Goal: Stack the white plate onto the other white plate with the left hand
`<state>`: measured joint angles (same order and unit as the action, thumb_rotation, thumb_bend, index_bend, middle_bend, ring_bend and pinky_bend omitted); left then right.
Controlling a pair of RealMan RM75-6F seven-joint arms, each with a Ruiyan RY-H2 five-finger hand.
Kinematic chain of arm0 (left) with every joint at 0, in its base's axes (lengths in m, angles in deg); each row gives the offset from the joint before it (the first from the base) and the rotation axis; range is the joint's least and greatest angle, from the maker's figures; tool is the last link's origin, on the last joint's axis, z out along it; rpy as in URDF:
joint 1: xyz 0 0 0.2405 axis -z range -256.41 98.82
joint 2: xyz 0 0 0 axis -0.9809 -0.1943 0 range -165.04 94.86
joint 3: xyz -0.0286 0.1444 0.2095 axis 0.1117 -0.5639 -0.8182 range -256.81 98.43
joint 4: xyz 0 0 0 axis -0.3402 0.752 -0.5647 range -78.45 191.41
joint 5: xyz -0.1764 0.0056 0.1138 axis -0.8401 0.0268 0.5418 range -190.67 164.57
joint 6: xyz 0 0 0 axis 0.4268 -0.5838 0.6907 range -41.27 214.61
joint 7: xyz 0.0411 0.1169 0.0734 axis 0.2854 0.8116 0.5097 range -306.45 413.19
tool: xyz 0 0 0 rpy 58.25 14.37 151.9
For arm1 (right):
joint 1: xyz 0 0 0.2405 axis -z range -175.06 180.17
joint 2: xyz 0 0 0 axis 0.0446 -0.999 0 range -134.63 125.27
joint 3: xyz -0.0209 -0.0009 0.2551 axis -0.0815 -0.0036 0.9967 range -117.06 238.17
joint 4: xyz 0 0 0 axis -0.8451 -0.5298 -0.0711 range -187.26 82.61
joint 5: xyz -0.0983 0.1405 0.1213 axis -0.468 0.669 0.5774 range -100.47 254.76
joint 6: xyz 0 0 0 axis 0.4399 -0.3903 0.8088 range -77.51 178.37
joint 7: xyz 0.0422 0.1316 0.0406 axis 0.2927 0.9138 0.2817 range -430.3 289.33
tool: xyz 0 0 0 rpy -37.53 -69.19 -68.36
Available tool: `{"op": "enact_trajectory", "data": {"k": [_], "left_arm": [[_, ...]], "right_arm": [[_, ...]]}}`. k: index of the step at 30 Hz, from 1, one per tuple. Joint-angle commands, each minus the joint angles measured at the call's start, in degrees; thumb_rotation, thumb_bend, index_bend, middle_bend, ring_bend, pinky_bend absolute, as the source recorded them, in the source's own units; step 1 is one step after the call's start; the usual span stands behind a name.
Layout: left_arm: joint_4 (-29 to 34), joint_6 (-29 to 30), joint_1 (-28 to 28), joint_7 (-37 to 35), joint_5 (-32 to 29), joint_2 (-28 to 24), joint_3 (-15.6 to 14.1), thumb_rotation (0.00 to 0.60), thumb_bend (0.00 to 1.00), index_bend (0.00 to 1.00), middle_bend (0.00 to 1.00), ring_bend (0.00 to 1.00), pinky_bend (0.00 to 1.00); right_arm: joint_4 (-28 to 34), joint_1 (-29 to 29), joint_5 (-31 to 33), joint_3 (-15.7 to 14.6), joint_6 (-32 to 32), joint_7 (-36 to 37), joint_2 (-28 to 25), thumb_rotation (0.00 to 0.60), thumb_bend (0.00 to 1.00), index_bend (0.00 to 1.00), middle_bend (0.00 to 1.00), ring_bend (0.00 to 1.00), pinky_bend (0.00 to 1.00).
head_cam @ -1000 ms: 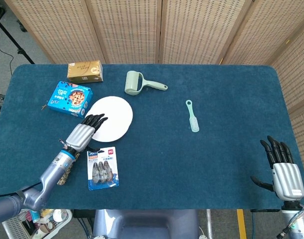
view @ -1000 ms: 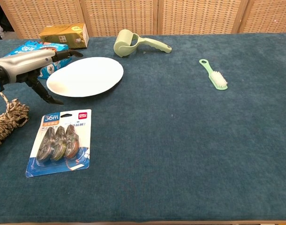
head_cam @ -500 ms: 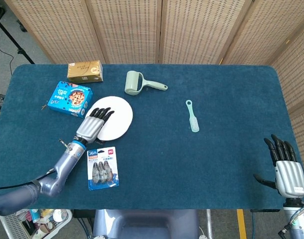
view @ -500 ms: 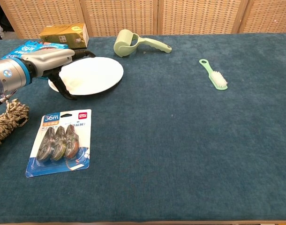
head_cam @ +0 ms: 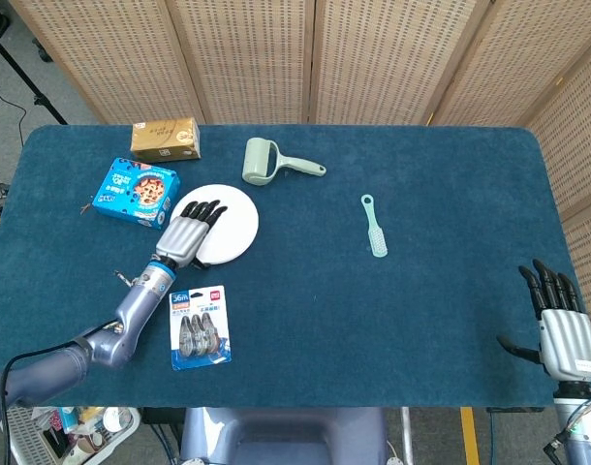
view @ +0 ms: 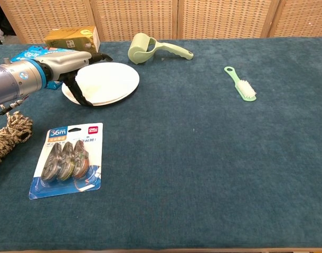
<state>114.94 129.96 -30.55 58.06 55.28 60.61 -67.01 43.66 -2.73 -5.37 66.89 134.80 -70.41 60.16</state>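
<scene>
Two white plates lie at the table's left. The upper white plate [head_cam: 230, 221] [view: 111, 81] sits almost squarely on the lower white plate [view: 70, 95], whose rim shows only at the left. My left hand [head_cam: 189, 235] [view: 63, 64] rests open on the upper plate's left edge, with the fingers stretched over its top. My right hand [head_cam: 562, 329] hovers at the table's near right corner with nothing in it, its fingers apart. The chest view does not show it.
A blue snack box [head_cam: 136, 192] and a gold box [head_cam: 166, 139] lie left of and behind the plates. A green roller [head_cam: 271, 162] is just behind them, a green brush [head_cam: 375, 225] to the right. A tape pack [head_cam: 199, 325] and a twine bundle [view: 10, 134] lie nearer me.
My left hand has moved right with the upper plate, sliding it over the lower one until only a thin left rim shows. The right hand has moved slightly right and away from the table's near edge.
</scene>
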Motion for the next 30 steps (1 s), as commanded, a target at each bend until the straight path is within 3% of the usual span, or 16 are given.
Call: {"op": "enact_trajectory", "data": {"k": [1,5,17,30], "left_arm": [[2.77,0.85,-1.13,-0.89,0.74,-2.36,-0.72,0.6,0.01,0.0,0.0,0.0,0.0],[6.71,1.33,-2.35,-2.61,1.3,-5.73,-1.25,0.6,0.01,0.0,0.0,0.0,0.0],[15.23,-6.31,-2.43,-5.11,-2.23,-13.29,-2.82,0.6,0.01,0.0,0.0,0.0,0.0],[29.66,9.83,-13.69,-8.83,7.69,-28.22,-7.74,0.6,0.01,0.0,0.0,0.0,0.0]], "right_arm": [[0.15,0.11,-0.24,-0.07,0.23,0.16,-0.15,0.6,0.0,0.0,0.0,0.0,0.0],[0.45,0.24,-0.63,-0.16,0.53,0.57,-0.38,0.6,0.0,0.0,0.0,0.0,0.0],[0.85,0.38,-1.65,-0.47,1.02,0.82,-0.62,0.6,0.0,0.0,0.0,0.0,0.0],[2.25,0.79,-4.78,-1.29,2.6,2.17,-1.49,0.6,0.0,0.0,0.0,0.0,0.0]]}}
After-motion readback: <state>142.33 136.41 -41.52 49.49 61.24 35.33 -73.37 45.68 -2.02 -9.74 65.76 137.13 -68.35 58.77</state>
